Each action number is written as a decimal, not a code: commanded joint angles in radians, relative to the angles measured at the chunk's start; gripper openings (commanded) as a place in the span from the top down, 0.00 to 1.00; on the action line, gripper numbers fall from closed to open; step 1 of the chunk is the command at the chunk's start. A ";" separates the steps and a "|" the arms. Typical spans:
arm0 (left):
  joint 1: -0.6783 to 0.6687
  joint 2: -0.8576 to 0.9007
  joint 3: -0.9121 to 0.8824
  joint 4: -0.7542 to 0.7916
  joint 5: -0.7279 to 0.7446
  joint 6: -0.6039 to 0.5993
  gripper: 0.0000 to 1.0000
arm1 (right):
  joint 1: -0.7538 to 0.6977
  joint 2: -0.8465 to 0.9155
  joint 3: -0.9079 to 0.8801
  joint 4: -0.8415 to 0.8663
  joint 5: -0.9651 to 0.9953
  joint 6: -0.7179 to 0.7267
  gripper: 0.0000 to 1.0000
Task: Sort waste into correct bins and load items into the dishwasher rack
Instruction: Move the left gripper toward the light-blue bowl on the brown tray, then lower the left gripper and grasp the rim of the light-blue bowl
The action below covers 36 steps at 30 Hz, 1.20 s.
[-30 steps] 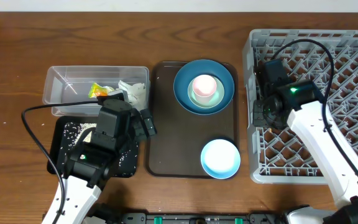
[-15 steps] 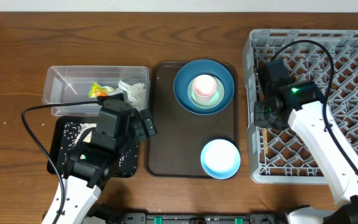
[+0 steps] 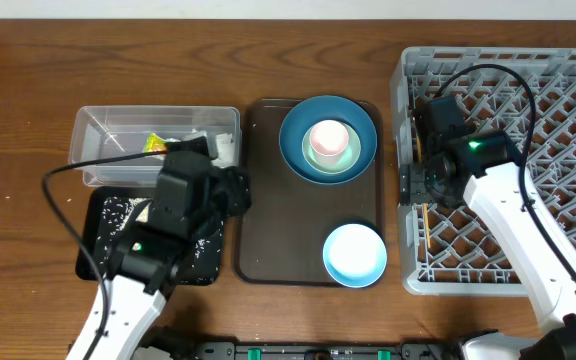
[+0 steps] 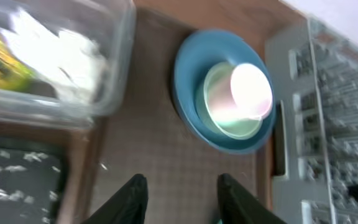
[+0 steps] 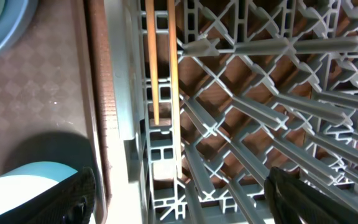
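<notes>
Holds the left gripper (image 4: 182,183) part-open and empty over the left edge of the brown serving tray (image 3: 278,220), with the dark blue plate (image 3: 293,130), mint-green bowl (image 3: 328,168) and pink cup (image 3: 328,137) stacked at that tray's far end and the pale blue-white bowl (image 3: 354,254) at its near right corner. Shows the right gripper (image 5: 180,180) splayed wide, grasping nothing, above the two chopsticks (image 5: 151,62) lying side by side in the dishwasher rack (image 3: 508,100) just right of the tray. Finds wrapper (image 3: 155,145) and napkin (image 4: 61,46) in the clear tub (image 3: 118,130) left of the tray's far end, and rice grains (image 3: 113,208) in the black tray (image 3: 103,230) left of its near end.
</notes>
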<state>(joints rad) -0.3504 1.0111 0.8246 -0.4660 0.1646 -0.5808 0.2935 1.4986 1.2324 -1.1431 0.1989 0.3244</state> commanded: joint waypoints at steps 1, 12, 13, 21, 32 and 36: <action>-0.018 0.082 0.079 -0.013 0.118 -0.035 0.61 | -0.014 0.004 -0.001 0.013 -0.008 -0.018 0.15; -0.223 0.484 0.427 -0.365 0.096 0.038 0.60 | -0.016 -0.045 0.011 -0.020 -0.013 -0.018 0.22; -0.241 0.502 0.427 -0.367 0.073 0.038 0.60 | -0.016 -0.050 0.011 -0.019 -0.013 -0.014 0.21; -0.306 0.578 0.427 -0.293 0.029 0.003 0.60 | -0.032 -0.066 0.011 -0.030 -0.024 -0.014 0.22; -0.487 0.581 0.371 -0.463 0.028 0.003 0.60 | -0.039 -0.066 0.011 -0.054 -0.024 -0.007 0.18; -0.561 0.582 0.330 -0.446 -0.027 -0.010 0.60 | -0.039 -0.066 0.011 -0.055 -0.024 -0.007 0.17</action>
<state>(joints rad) -0.8829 1.5879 1.1820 -0.9146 0.1947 -0.5770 0.2638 1.4483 1.2339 -1.1965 0.1726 0.3180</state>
